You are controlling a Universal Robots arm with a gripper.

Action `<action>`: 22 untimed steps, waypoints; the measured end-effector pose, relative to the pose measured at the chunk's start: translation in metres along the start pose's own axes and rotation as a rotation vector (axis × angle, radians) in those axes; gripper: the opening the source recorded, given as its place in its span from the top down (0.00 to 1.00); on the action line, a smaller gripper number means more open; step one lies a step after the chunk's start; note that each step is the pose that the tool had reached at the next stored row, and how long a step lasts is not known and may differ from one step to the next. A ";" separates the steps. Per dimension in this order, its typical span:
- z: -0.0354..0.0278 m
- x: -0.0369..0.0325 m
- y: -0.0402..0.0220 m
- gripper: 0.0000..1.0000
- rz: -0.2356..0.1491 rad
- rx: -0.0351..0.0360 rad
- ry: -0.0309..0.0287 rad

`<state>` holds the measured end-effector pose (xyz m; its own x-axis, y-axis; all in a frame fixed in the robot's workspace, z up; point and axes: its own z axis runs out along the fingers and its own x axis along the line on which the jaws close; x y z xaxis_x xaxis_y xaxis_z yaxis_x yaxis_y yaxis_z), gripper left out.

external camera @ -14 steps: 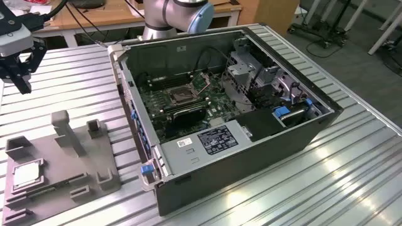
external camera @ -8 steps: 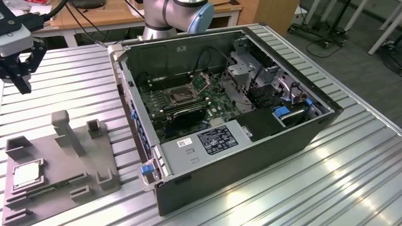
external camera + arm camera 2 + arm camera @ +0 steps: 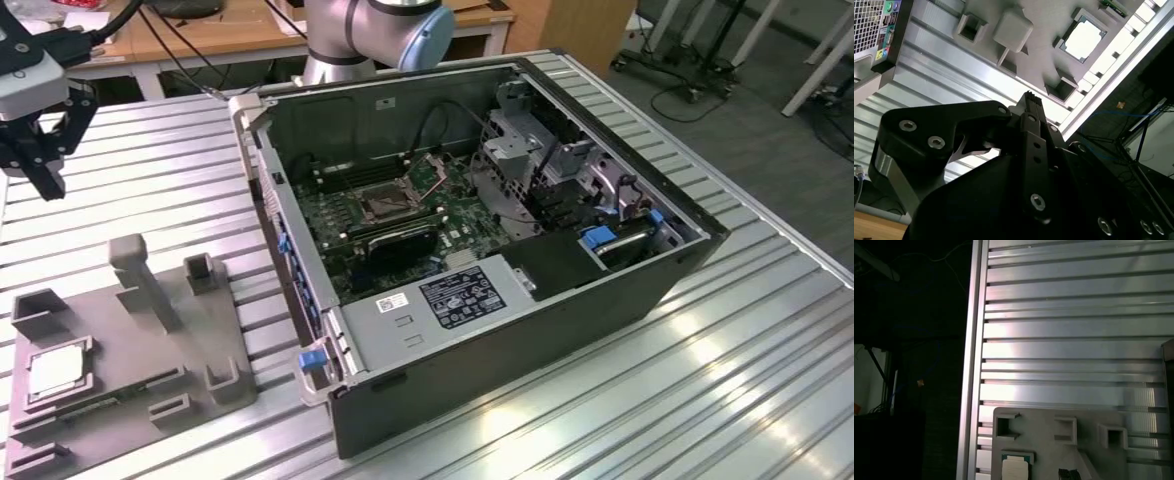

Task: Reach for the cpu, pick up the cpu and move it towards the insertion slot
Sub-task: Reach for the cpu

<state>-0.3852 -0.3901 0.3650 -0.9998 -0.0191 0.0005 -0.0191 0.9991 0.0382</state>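
In the exterior view, the gripper (image 3: 51,185) hangs at the far left, pointing down over the ribbed aluminium desk (image 3: 174,160). It is shut, as the second wrist view shows. Well apart from the gripper, nearer the camera and lower in that view, a grey moulded fixture (image 3: 140,345) lies flat on the desk. The cpu (image 3: 56,370) sits in a square pocket at the fixture's left end, silvery top up, and the gripper does not touch it. In the second wrist view, the gripper (image 3: 1029,100) is dark in the foreground. The cpu (image 3: 1083,39) lies beyond its tip in the fixture (image 3: 1044,30), with a narrow green circuit strip (image 3: 1114,6) just beside the pocket. The first wrist view shows the cpu (image 3: 1015,471) with its green rim, seated at the fixture's (image 3: 1054,450) edge near the desk's side rail (image 3: 974,365). Towards the exterior view's right of the gripper, the arm (image 3: 367,30) rises behind an open computer case (image 3: 534,330) lying on its side. Inside it, on the green motherboard (image 3: 340,240), the insertion slot (image 3: 387,205) shows as a dark square in a silver frame, well apart from both the gripper and the cpu.
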 end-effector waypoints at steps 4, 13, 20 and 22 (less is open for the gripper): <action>0.0005 0.0069 0.0001 0.90 0.000 -0.0001 0.0000; 0.0019 0.0209 0.0003 0.90 0.000 0.0000 -0.0001; 0.0020 0.0212 0.0003 0.90 0.000 0.0000 0.0000; 0.0020 0.0212 0.0003 0.90 0.000 0.0000 0.0000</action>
<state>-0.4064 -0.3901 0.3631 -0.9998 -0.0191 0.0005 -0.0191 0.9991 0.0382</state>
